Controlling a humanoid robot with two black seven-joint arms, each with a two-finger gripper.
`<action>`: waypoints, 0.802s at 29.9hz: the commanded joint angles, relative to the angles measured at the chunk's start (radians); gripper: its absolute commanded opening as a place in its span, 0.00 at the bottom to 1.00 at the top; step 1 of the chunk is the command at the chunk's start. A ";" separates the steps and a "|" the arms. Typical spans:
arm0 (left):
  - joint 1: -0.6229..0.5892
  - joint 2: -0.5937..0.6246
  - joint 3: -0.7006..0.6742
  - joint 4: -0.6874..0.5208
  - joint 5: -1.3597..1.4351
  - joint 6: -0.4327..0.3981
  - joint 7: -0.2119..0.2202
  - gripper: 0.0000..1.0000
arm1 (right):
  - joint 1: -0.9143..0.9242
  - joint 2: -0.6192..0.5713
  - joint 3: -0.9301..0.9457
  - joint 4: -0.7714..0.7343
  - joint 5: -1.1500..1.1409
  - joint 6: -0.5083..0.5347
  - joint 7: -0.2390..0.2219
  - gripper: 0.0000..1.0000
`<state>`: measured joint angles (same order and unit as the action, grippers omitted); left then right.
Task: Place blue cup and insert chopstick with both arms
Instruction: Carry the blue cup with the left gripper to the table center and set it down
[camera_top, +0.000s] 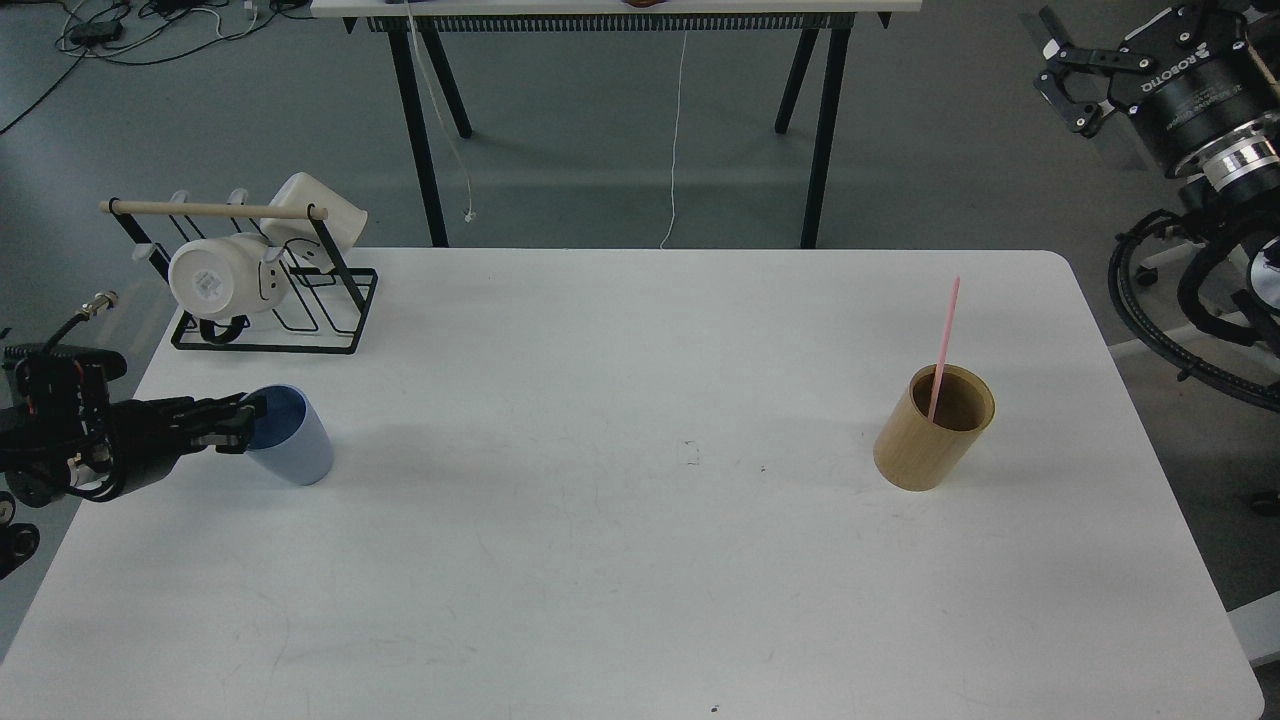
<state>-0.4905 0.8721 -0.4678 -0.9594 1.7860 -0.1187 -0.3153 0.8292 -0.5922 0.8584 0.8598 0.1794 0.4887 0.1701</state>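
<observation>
The blue cup (297, 448) stands upright on the white table (640, 560) at the left, its mouth facing up. My left gripper (238, 425) reaches in from the left edge and is shut on the cup's near rim, one finger inside it. The pink chopstick (944, 340) stands leaning in a tan wooden cylinder (930, 440) at the right of the table. My right gripper (1072, 88) is open and empty, high off the table's far right corner, well away from the chopstick.
A black wire rack (275, 310) with a pale wooden rod and two white mugs (215, 278) stands at the table's back left, just behind the cup. A second table's black legs (820, 130) stand on the floor beyond.
</observation>
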 joint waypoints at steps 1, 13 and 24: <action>-0.003 -0.001 -0.002 -0.001 0.000 -0.001 -0.001 0.05 | 0.001 -0.001 0.004 0.001 0.000 0.000 0.000 0.99; -0.183 0.040 -0.002 -0.189 0.000 -0.123 0.002 0.01 | 0.002 -0.047 0.025 0.022 0.000 0.000 0.000 0.99; -0.387 0.047 -0.003 -0.512 0.045 -0.370 0.114 0.01 | -0.004 -0.156 0.034 0.062 0.003 0.000 0.000 0.99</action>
<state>-0.8353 0.9329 -0.4703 -1.4104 1.7970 -0.4707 -0.2311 0.8256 -0.7323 0.8924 0.9216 0.1823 0.4887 0.1704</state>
